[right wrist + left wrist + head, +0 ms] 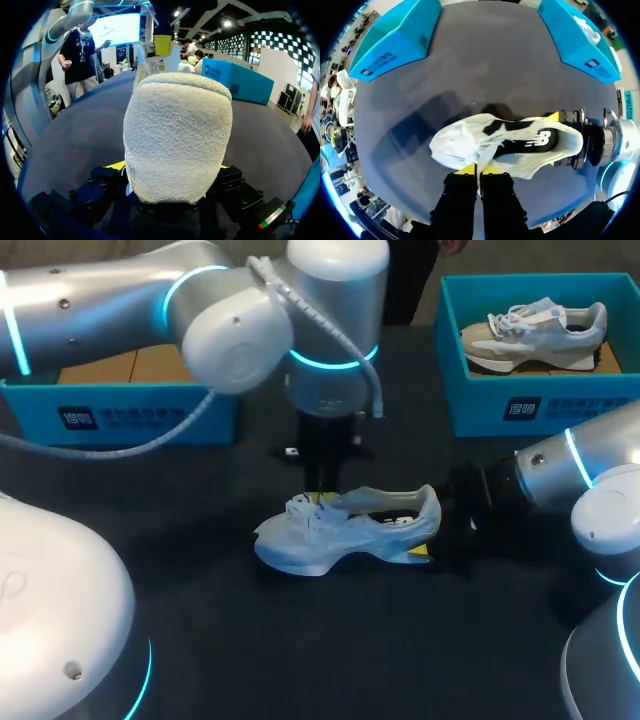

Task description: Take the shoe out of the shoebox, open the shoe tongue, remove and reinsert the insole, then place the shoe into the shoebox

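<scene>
A white shoe point(345, 530) with a dark opening lies on its sole in the middle of the black table, toe toward my left side. My left gripper point(325, 498) comes down from above at the laces. In the left wrist view its yellow tips point(479, 170) are pressed together on a white strip of the shoe's tongue point(482, 156). My right gripper point(430, 530) has one finger on each side of the heel point(177, 135), which fills the right wrist view. Those fingers point(552, 116) also show in the left wrist view, touching both sides of the heel.
A blue shoebox point(520, 405) at the back right holds a second, beige and white shoe point(540, 335). Another blue shoebox point(120, 415) stands at the back left, partly behind my left arm. Bare tabletop lies in front of the white shoe.
</scene>
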You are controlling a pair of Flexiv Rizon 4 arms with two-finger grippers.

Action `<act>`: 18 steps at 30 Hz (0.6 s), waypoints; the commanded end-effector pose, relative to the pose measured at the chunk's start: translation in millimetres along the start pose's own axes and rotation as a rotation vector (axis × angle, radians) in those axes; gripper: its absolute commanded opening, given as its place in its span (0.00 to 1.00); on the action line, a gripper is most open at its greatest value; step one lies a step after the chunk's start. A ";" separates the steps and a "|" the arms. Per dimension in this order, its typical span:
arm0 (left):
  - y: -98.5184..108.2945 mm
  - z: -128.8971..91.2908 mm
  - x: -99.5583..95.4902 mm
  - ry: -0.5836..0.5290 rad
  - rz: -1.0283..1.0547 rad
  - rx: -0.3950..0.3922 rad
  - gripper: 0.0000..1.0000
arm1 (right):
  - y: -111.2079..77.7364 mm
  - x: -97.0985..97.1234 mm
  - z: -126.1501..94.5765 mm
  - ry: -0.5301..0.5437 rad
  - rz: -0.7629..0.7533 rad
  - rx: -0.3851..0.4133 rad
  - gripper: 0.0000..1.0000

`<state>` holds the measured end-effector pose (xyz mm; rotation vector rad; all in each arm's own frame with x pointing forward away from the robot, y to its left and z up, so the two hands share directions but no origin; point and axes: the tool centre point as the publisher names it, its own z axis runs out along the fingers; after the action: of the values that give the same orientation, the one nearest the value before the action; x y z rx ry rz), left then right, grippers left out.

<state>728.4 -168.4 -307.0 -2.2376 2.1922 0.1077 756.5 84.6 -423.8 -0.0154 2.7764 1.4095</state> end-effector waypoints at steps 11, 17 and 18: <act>-8.8 28.9 -48.7 -0.017 -0.096 -0.030 0.00 | -0.9 -0.4 7.3 0.002 0.000 0.002 0.00; -10.7 49.5 -54.9 -0.053 -0.100 -0.041 0.00 | -0.9 -0.4 7.3 0.002 0.000 0.002 0.00; -10.7 51.6 -55.4 -0.053 -0.102 -0.047 0.00 | -0.9 -0.4 7.3 0.002 0.000 0.002 0.00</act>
<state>732.6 -108.6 -345.0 -2.3320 2.0636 0.2043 756.5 85.2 -423.6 -0.0161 2.7761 1.4106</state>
